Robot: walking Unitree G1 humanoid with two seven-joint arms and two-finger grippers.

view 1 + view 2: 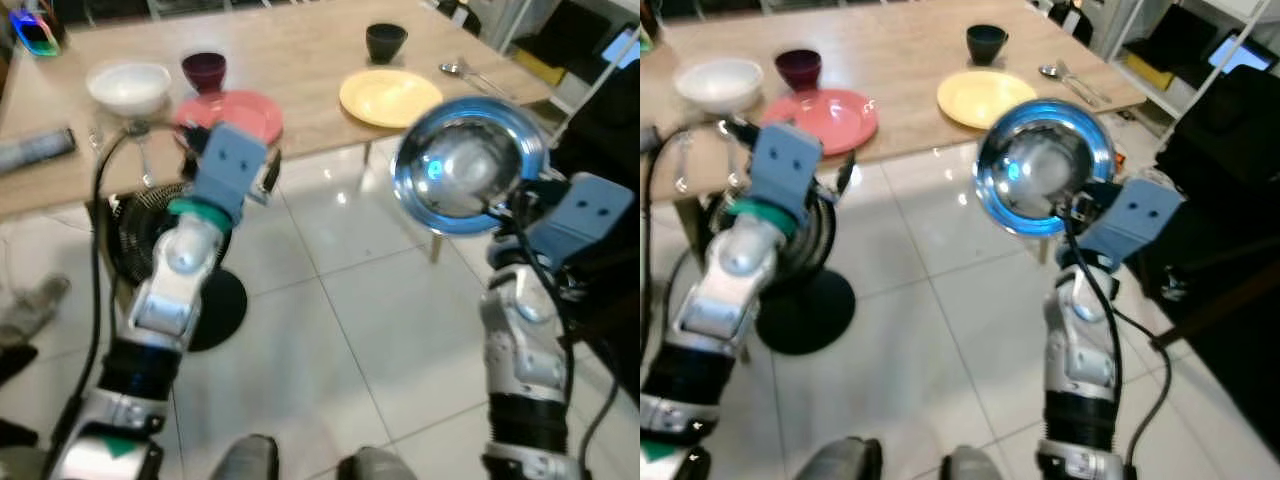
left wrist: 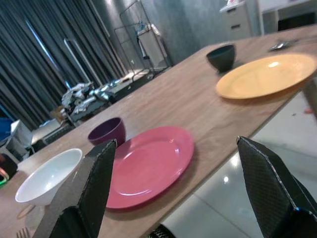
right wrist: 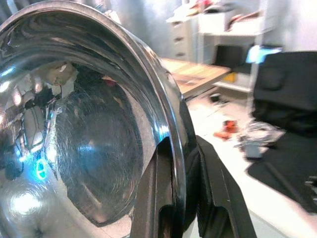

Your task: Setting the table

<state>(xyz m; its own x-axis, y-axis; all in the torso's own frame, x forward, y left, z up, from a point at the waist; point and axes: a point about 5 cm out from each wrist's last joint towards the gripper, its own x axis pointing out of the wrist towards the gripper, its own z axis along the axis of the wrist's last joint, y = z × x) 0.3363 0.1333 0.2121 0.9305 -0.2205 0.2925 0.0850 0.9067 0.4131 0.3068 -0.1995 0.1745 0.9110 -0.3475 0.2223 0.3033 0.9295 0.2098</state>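
The right gripper (image 3: pixel 181 198) has its fingers pinched shut on the rim of the steel bowl (image 1: pixel 465 165), one finger inside the wall and one outside, and holds it in the air over the floor, short of the counter (image 1: pixel 300 60) and just near the yellow plate (image 1: pixel 388 96). The bowl is tipped up on edge, its hollow turned back toward the robot's head and its rim nearly upright; being round it has no long axis, only the open face to mind. To do this well, I judge the wrist should roll until the mouth faces up before the bowl comes over the wood, then lower to a bare patch beside the yellow plate, clear of the dark cup (image 1: pixel 385 40) and the spoons (image 1: pixel 465 72). The thin rim grip could slip on polished metal, so a slow carry seems wise. The left gripper (image 2: pixel 173 198) hangs at the counter edge before the pink plate (image 2: pixel 148 163), fingers wide apart and empty.
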